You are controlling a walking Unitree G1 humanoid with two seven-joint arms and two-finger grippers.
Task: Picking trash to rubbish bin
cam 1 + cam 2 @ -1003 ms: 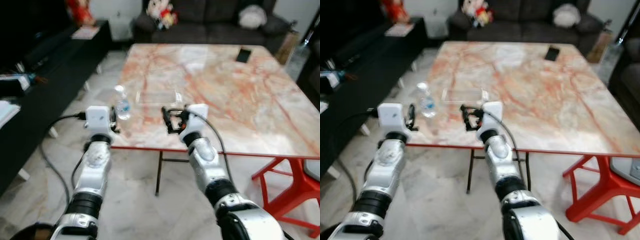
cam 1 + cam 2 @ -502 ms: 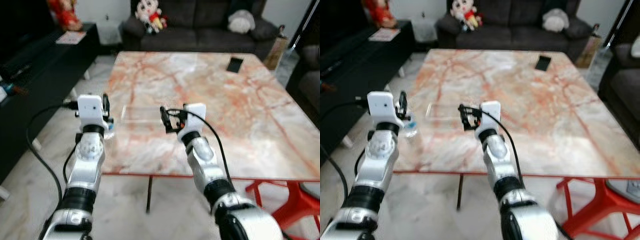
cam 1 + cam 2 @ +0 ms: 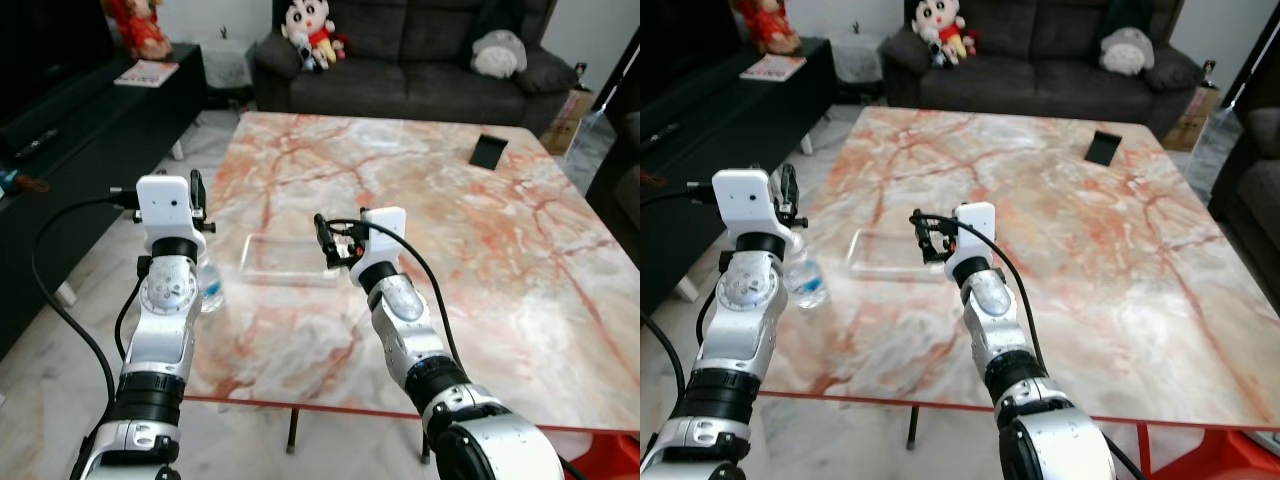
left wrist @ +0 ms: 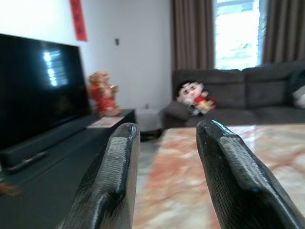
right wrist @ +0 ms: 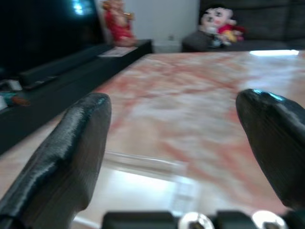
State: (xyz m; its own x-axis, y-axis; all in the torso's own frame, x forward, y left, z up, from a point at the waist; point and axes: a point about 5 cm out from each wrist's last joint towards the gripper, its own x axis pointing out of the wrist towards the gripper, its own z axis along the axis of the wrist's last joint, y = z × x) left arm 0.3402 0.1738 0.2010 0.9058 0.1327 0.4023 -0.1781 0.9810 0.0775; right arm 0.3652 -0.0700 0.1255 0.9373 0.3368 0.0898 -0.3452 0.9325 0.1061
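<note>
Living room with a dark sofa [image 3: 420, 50] along the far wall and a marble-patterned desk [image 3: 480, 260] in front of it, seen from the robot's head. Near the desk's left edge stands a clear plastic bottle [image 3: 805, 280] with a blue label, partly hidden behind the raised left arm. Just beside the bottle, toward the desk's middle, lies a clear flat tray [image 3: 285, 262]. The left gripper [image 4: 164, 157] is held up beside the bottle and points toward the sofa, its two black fingers [image 4: 112, 181] parted with nothing between them. The right gripper [image 3: 328, 240] hovers over the desk at the tray's right end, its fingers [image 5: 71, 143] spread wide and empty; in the right wrist view the tray's rim lies just beyond them. A black phone [image 3: 488, 152] rests at the desk's far right corner, well apart from the bottle. A cartoon doll [image 3: 308, 28] and a grey plush [image 3: 500, 52] sit on the sofa. Left of the desk runs a low black cabinet [image 3: 80, 110] with a television [image 4: 38, 90] above it and a red figurine [image 4: 102, 93] at its far end.
</note>
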